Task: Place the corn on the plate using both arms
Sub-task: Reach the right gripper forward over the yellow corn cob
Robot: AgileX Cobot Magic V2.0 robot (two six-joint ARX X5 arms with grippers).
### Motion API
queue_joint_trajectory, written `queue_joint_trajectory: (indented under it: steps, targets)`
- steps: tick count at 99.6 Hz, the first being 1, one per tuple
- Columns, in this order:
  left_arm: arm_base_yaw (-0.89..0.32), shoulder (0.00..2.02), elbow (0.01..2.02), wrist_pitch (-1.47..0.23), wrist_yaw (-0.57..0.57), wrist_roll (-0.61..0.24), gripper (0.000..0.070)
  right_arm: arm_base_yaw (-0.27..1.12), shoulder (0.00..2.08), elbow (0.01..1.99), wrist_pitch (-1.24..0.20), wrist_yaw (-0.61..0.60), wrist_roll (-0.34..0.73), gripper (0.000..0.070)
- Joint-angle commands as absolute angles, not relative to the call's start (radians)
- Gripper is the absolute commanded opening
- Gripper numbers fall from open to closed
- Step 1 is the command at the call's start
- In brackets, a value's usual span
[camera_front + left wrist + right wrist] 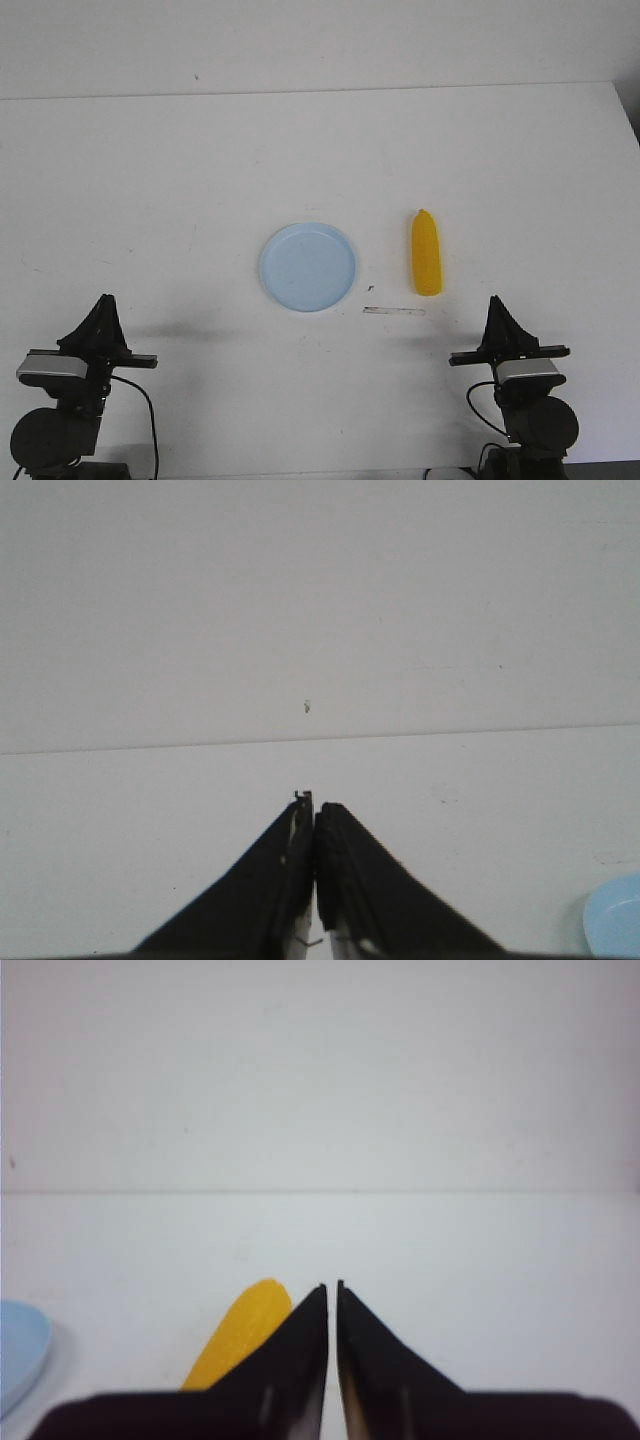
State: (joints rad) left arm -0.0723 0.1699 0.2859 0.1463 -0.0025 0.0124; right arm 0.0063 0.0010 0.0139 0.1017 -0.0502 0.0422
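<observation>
The yellow corn (427, 253) lies on the white table just right of the pale blue plate (308, 266), tapered tip pointing away from me. The plate holds nothing. My left gripper (103, 300) is shut and empty at the near left, well away from the plate. My right gripper (496, 302) is shut and empty at the near right, in front of and slightly right of the corn. In the right wrist view the corn (243, 1336) shows beside my shut gripper (332, 1286), with the plate edge (20, 1348) to its left. In the left wrist view the gripper (315, 802) is shut and a sliver of plate (615, 918) shows.
A short clear strip (394, 311) and a small dark speck (371, 287) lie on the table just in front of the corn and plate. The table's far edge (320, 92) meets a pale wall. Its right edge (630, 125) shows at the far right.
</observation>
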Motion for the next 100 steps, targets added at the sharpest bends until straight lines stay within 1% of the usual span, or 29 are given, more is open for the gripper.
queue_joint_trajectory:
  steps: [1, 8, 16, 26, 33, 42, 51, 60, 73, 80, 87, 100]
  targets:
    - [-0.072, 0.168, 0.294, 0.158, -0.005, 0.022, 0.0002, 0.007, 0.001, 0.013, 0.121, -0.047, 0.054, 0.0013]
    - [-0.072, 0.168, 0.294, 0.158, -0.005, 0.022, 0.0002, 0.006, 0.001, 0.013, 0.133, 0.007, 0.052, 0.0012]
    - [-0.072, 0.169, 0.294, 0.157, -0.005, 0.022, 0.0002, 0.006, 0.001, 0.013, 0.126, 0.053, 0.107, 0.0010]
    - [-0.072, 0.168, 0.294, 0.157, -0.005, 0.022, 0.0002, 0.012, 0.008, 0.032, 0.119, 0.044, 0.123, 0.0007]
    - [-0.072, 0.168, 0.294, 0.157, -0.005, 0.022, 0.0002, 0.026, 0.038, 0.067, 0.115, 0.025, 0.115, 0.0006]
    - [-0.072, 0.168, 0.294, 0.158, -0.005, 0.022, 0.0002, 0.047, 0.101, 0.138, 0.089, 0.027, 0.095, 0.0004]
    - [-0.072, 0.168, 0.294, 0.158, -0.005, 0.022, 0.0002, 0.063, 0.208, 0.229, 0.020, 0.028, 0.068, 0.0004]
    - [-0.072, 0.168, 0.294, 0.158, -0.005, 0.022, 0.0002, 0.074, 0.345, 0.319, -0.047, 0.028, 0.065, 0.0004]
    - [-0.072, 0.168, 0.294, 0.157, -0.005, 0.022, 0.0002, 0.091, 0.554, 0.440, -0.083, 0.027, 0.069, 0.0004]
    - [-0.072, 0.168, 0.294, 0.158, -0.005, 0.022, 0.0002, 0.103, 0.671, 0.511, -0.105, 0.038, 0.083, 0.0004]
    - [-0.072, 0.168, 0.294, 0.157, -0.005, 0.022, 0.0002, 0.117, 0.781, 0.593, -0.159, 0.065, 0.097, 0.0004]
    - [-0.072, 0.168, 0.294, 0.157, -0.005, 0.022, 0.0002, 0.136, 0.980, 0.763, -0.306, 0.108, 0.189, 0.0004]
